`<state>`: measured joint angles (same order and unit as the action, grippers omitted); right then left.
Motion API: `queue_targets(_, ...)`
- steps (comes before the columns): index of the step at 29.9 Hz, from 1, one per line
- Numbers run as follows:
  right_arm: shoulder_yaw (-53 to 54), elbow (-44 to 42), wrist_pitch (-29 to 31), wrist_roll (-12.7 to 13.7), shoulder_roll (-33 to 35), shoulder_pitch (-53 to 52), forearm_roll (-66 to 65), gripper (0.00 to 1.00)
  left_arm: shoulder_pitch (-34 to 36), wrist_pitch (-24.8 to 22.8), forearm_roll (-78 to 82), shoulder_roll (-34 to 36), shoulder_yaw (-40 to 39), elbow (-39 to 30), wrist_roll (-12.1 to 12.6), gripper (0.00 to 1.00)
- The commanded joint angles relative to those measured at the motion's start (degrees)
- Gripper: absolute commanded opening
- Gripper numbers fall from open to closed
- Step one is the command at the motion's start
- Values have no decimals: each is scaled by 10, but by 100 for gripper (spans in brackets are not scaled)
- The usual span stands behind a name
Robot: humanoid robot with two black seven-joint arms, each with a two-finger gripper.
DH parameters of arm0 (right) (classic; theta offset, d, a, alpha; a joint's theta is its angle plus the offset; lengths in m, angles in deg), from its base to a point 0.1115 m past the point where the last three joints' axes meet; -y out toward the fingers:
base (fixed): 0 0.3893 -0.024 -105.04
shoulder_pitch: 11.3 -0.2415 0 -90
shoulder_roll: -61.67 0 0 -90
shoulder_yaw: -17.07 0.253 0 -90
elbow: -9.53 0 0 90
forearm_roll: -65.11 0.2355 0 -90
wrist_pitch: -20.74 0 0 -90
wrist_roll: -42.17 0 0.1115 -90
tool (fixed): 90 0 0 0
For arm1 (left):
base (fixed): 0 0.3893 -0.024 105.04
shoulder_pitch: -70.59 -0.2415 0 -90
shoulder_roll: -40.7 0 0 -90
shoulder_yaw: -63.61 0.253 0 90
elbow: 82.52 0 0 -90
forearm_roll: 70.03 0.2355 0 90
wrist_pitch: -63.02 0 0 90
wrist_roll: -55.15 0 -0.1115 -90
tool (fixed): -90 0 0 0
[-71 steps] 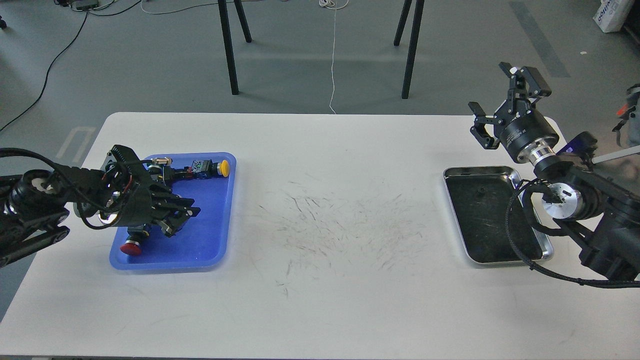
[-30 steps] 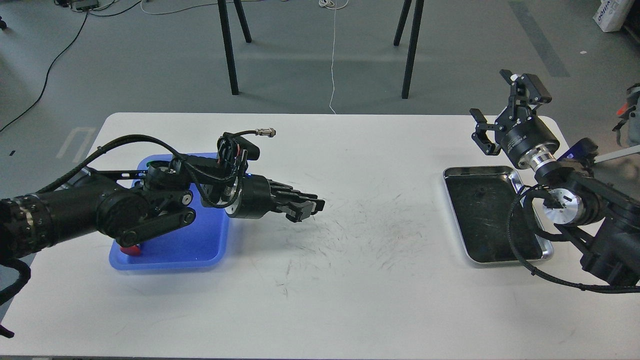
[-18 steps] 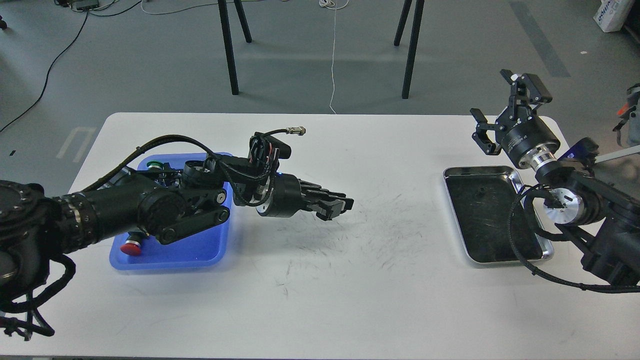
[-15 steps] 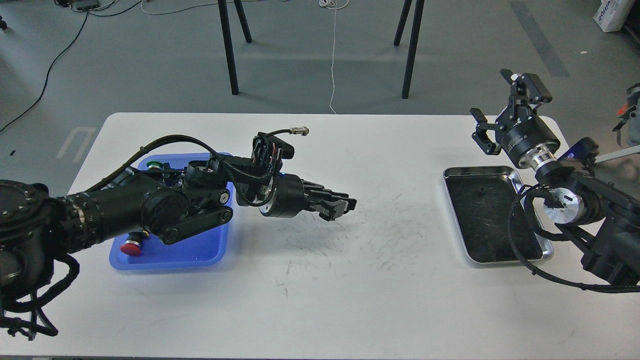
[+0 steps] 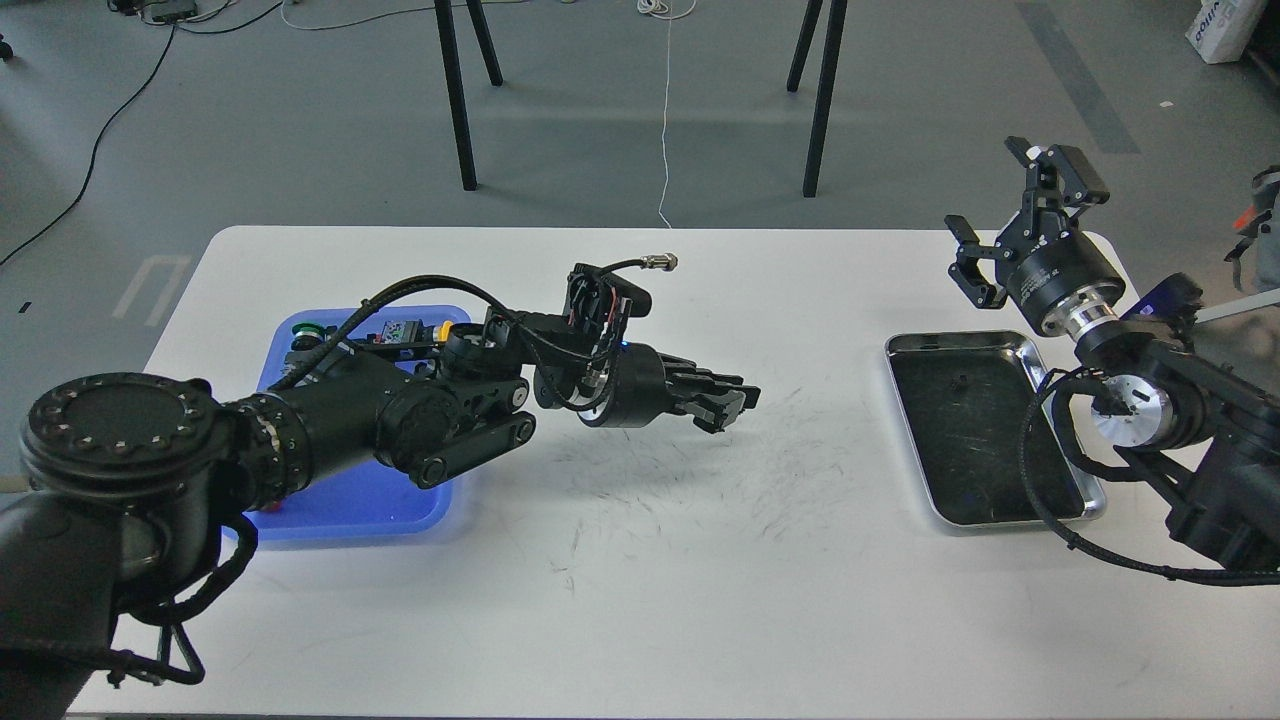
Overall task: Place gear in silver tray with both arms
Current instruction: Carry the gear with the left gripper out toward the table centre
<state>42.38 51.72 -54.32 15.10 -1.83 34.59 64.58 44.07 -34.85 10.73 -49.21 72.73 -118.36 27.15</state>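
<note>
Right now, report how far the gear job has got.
Partly done. The left gripper is out over the bare middle of the table, past the blue tray; whether it holds a gear I cannot tell. The right gripper is open above the silver tray's far end. Left: handover and placing; the tray shows only a small speck.

Shiny metal silver tray (image 5: 1092,496), scratched bottom

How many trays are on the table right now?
2. The blue tray sits at the table's left, largely covered by the left arm. The silver tray sits at the right, its right edge partly behind the right arm. Nothing suggests a third tray.
</note>
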Motion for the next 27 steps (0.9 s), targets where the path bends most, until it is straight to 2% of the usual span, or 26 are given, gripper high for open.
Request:
queue_targets(1, 0, 0, 0, 0, 0, 1, -1, 98, 1, 3, 0, -1, -1, 30, 0, 25)
queue_targets(6, 0, 0, 1, 0, 0, -1, -1, 98, 0, 6, 3, -1, 6, 51, 0, 25)
queue_targets(21, -1, 0, 1, 0, -1, 0, -2, 98, -12, 7, 6, -1, 9, 49, 0, 26)
queue_targets(27, -6, 0, 0, 0, -1, -1, -2, 98, -25, 7, 5, -1, 34, 52, 0, 26)
